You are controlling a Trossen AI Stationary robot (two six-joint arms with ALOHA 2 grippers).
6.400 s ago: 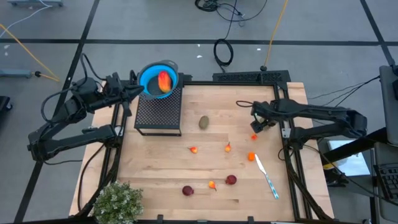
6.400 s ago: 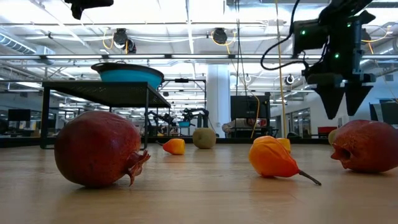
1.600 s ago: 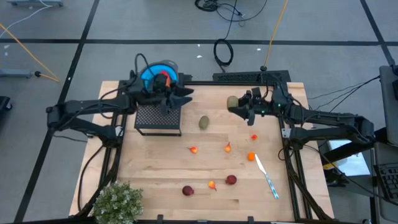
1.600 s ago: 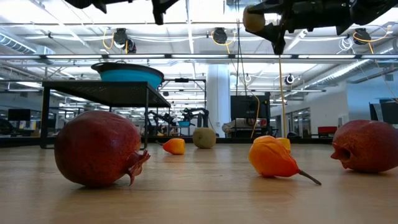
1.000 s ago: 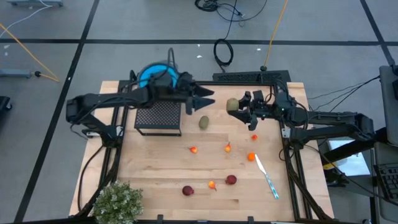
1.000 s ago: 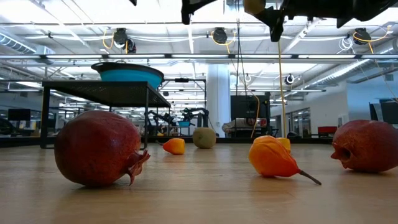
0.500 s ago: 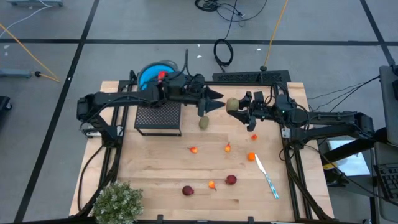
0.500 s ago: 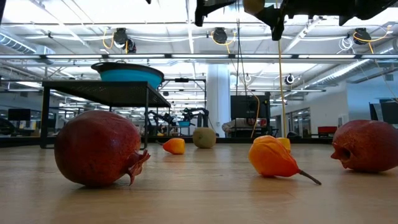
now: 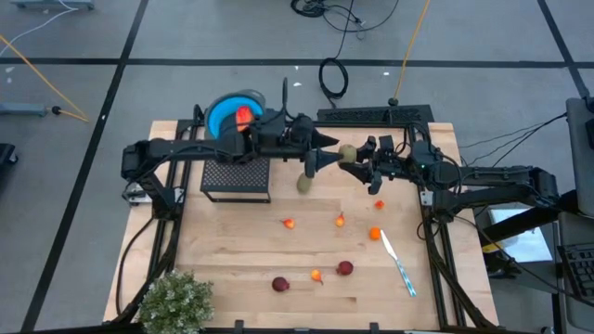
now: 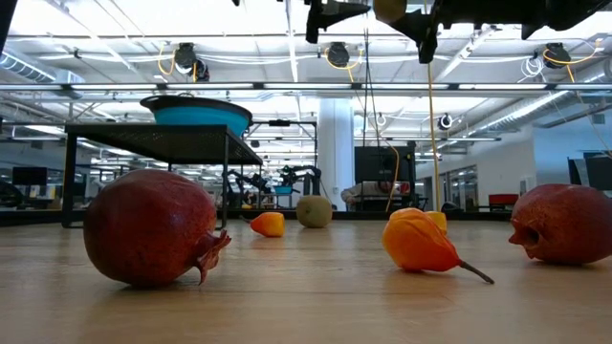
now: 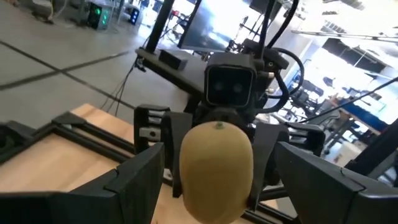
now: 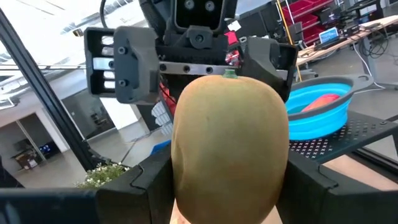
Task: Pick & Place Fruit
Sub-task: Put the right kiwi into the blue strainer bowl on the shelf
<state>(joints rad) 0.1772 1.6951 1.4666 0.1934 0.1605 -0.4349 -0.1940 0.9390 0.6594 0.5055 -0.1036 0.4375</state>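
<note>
Passing a smooth olive-brown oval fruit (image 9: 346,154) from arm to arm looks to be the step in hand: it is gripped by the right gripper (image 9: 352,160) in mid-air above the table, while the left gripper (image 9: 320,154) is spread wide just beside it. Next, those spread fingers would need to be closed round the fruit before the right grip is released. The round blue bowl (image 9: 234,115) on the black mesh stand is placed from above; the facing grippers are shown by the high view and the wrist views.
</note>
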